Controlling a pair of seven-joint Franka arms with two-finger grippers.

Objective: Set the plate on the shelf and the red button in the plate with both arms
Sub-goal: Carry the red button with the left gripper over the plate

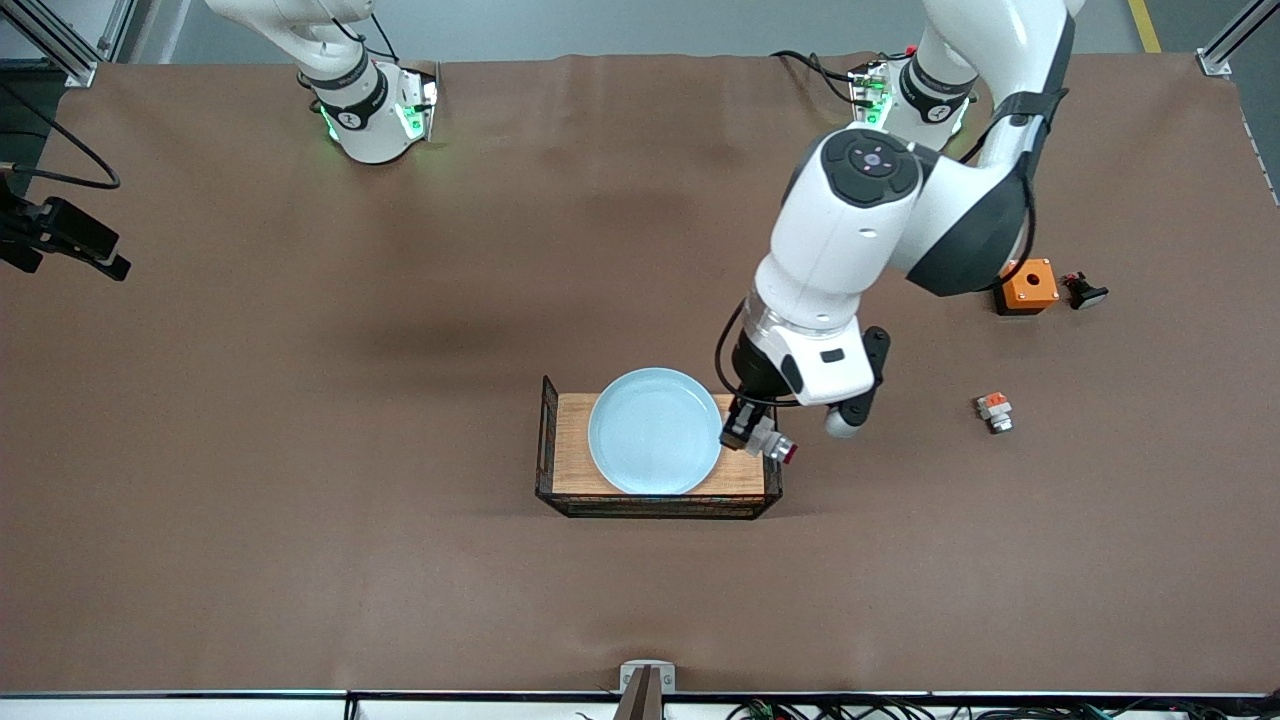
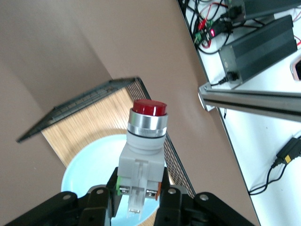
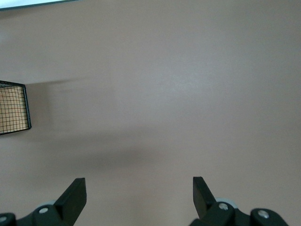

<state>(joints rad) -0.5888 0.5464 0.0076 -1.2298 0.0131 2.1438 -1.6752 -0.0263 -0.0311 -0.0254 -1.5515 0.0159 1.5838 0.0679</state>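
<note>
The pale blue plate (image 1: 655, 430) lies on the wooden floor of a black wire basket (image 1: 570, 440) near the table's middle. My left gripper (image 1: 748, 428) is shut on the red button (image 1: 778, 447) and holds it over the basket's end toward the left arm's end, at the plate's rim. In the left wrist view the red button (image 2: 143, 141) sits between the fingers of the left gripper (image 2: 139, 188), red cap pointing away, with the plate (image 2: 94, 165) and the basket (image 2: 84, 120) below. My right gripper (image 3: 139, 193) is open and empty over bare table; a basket corner (image 3: 11, 113) shows.
Toward the left arm's end lie an orange box (image 1: 1027, 286), a black button with a whitish cap (image 1: 1084, 291) beside it, and a small orange-and-white part (image 1: 994, 411) nearer the front camera. My right gripper (image 1: 60, 235) sticks in at the right arm's end.
</note>
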